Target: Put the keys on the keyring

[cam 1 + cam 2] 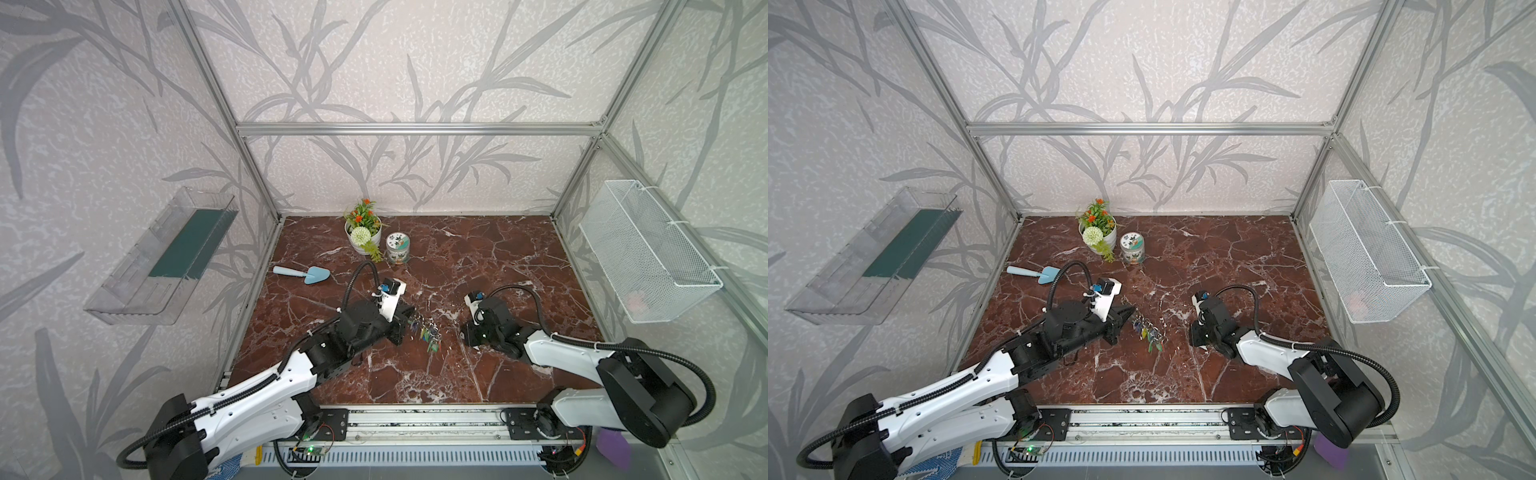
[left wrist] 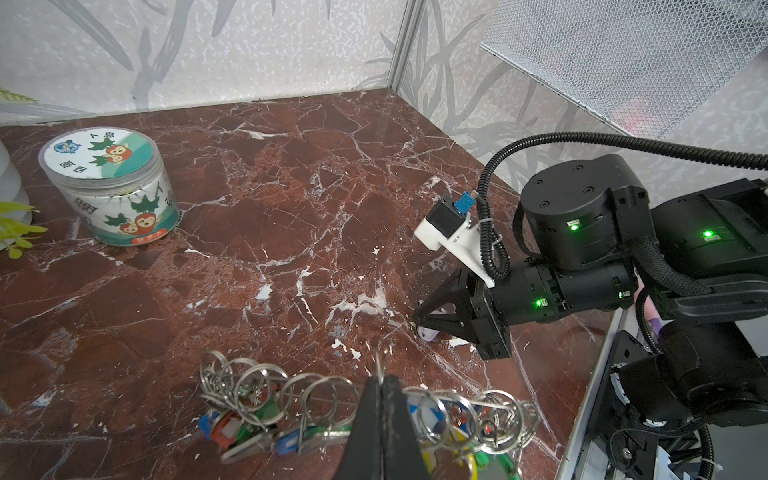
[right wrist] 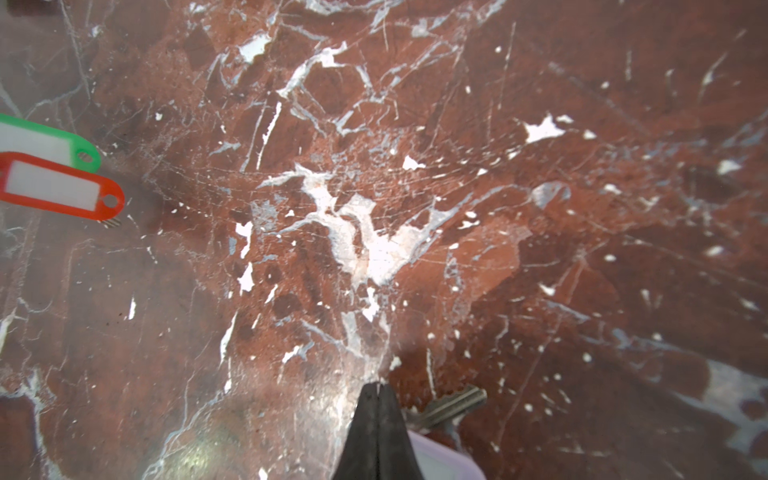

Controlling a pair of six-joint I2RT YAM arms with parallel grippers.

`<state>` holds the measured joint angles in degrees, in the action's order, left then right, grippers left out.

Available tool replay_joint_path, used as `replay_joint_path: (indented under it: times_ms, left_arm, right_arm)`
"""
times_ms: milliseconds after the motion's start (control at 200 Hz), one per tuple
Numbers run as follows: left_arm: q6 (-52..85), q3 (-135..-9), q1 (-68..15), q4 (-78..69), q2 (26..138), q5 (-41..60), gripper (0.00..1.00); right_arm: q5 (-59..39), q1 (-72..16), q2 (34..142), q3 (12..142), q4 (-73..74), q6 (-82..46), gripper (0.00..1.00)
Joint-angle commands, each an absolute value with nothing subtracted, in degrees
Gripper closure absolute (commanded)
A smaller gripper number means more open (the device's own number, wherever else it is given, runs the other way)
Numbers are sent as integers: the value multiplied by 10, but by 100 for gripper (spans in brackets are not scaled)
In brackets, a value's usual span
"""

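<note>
The keyring (image 1: 426,334) (image 1: 1149,334) is a row of metal rings with coloured tags near the middle of the marble table. My left gripper (image 1: 412,311) (image 2: 380,376) is shut on the keyring (image 2: 291,399), and a thin strip of its metal sticks out between the tips. The keys show as a metal key (image 3: 453,405) and a pale lilac tag (image 3: 440,457) beside my right gripper (image 3: 378,386). That gripper (image 1: 462,332) (image 2: 417,323) is low on the table to the right of the keyring. It is shut, with a bright sliver between the tips and the lilac tag (image 2: 428,334) under them.
A flower pot (image 1: 363,235), a printed jar (image 1: 397,248) (image 2: 110,187) and a blue trowel (image 1: 303,273) stand at the back left. A white mesh basket (image 1: 648,253) hangs on the right wall and a clear shelf (image 1: 162,257) on the left wall. Green (image 3: 50,141) and red (image 3: 58,191) tags lie nearby.
</note>
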<state>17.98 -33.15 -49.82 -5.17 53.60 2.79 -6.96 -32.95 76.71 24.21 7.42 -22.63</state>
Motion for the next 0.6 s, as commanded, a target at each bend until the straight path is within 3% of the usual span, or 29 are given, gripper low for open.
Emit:
replay_joint_path:
  times_ms: [0,330,335,340,345,355,385,595]
  left_arm:
    - [171,-332,-499,-102,528,19,100]
    - [170,-333,-500,-102,532,19,100]
    - [170,-334,-500,-102,532,19,100]
    - [170,-334,-499,-103,532,19,100]
    - [170,-333,-500,-103,532,19,100]
    - [169,-333,-500,-102,532,20,100]
    - [169,-334,-499,-103,532,20,100]
    - [169,-333,-499,-102,530,20,100]
  right_arm:
    - [-92,-331,755,255,69,-224,100]
    - [-136,-328,760,277,40,-240,100]
    - [-136,-328,761,278,40,-248,55]
    - [-138,-327,761,278,39,-252,31]
    - [-139,-327,761,278,39,-254,19]
    - [-141,-327,762,279,38,-255,10]
    - [-150,-327,764,282,37,-254,5]
    - [-159,-326,799,304,2,-240,2]
